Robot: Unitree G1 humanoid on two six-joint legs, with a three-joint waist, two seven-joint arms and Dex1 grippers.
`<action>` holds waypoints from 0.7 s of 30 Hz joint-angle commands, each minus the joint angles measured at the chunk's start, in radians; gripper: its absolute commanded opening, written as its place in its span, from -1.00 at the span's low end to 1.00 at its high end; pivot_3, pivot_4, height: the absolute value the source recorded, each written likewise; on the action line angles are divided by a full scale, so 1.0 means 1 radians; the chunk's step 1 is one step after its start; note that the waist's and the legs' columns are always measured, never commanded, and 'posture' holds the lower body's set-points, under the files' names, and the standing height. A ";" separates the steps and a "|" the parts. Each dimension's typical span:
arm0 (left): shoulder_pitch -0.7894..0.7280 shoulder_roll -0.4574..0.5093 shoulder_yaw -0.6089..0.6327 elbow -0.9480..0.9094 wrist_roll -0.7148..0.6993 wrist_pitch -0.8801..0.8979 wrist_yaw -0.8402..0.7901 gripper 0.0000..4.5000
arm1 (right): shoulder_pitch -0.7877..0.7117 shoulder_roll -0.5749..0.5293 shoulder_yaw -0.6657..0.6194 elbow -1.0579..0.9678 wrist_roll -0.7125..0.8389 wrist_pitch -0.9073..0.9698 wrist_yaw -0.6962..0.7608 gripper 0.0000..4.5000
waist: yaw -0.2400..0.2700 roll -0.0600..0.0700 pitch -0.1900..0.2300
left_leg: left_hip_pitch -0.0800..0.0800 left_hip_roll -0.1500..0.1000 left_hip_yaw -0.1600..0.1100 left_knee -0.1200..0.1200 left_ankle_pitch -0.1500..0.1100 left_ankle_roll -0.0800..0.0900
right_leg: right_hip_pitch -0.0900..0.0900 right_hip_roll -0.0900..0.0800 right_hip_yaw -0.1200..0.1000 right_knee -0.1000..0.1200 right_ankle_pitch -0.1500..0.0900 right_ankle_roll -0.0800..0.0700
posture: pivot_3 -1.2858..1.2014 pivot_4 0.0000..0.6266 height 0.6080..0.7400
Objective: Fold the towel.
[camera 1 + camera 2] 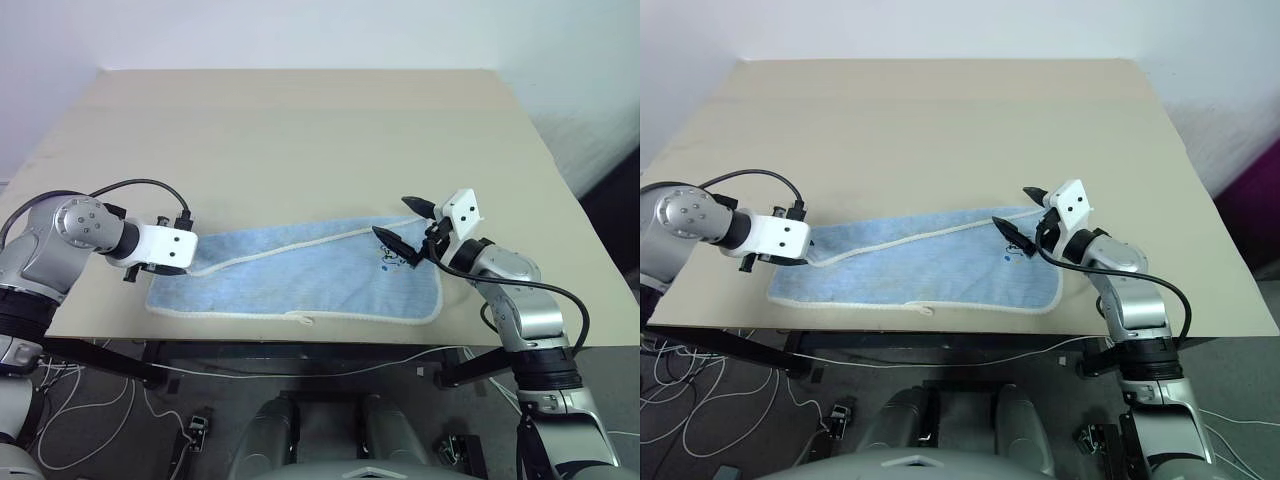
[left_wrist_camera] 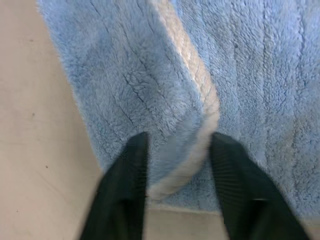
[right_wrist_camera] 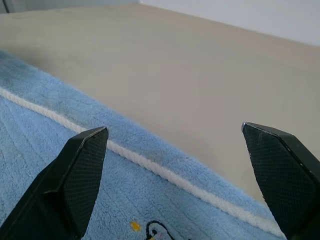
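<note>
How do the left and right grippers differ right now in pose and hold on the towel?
The left gripper points steeply down with its fingers either side of a raised fold of the towel; the right gripper points level, open wide, holding nothing. The left works the towel's left end; the right hovers over the logo corner. Both have black fingers and sit over the towel.

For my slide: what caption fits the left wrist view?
Left tool straddling a raised, white-piped fold of the blue towel near the table edge.
</note>
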State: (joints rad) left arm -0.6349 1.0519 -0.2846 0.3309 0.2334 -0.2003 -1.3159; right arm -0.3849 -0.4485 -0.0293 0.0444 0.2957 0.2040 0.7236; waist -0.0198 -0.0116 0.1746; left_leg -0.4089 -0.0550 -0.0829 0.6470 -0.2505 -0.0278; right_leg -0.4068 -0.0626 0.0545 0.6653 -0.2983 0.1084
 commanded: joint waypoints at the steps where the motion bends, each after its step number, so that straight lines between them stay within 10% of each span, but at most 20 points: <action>1: 0.008 0.012 0.035 -0.026 -0.019 0.010 0.002 -0.81 | -0.017 0.006 -0.007 -0.014 0.001 -0.019 -0.002 1.00 | 0.000 0.000 0.000 | 0.000 0.000 0.000 0.000 0.000 0.000 | 0.000 0.000 0.000 0.000 0.000 0.000 | 0.03 -0.52 1.00; 21: 0.001 0.006 0.182 -0.042 -0.188 0.049 0.034 -0.99 | -0.007 -0.031 -0.024 -0.009 -0.016 -0.043 -0.001 1.00 | 0.000 0.000 0.000 | 0.000 0.000 0.000 0.000 0.000 0.000 | 0.000 0.000 0.000 0.000 0.000 0.000 | 0.03 -0.52 1.00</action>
State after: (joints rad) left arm -0.6326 1.0481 -0.1363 0.3092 0.0723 -0.1575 -1.2892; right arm -0.3843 -0.4555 -0.0292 0.0453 0.2831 0.1908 0.7129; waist -0.0197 -0.0117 0.1746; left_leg -0.4090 -0.0550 -0.0828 0.6474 -0.2505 -0.0277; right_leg -0.4069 -0.0627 0.0545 0.6654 -0.2983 0.1084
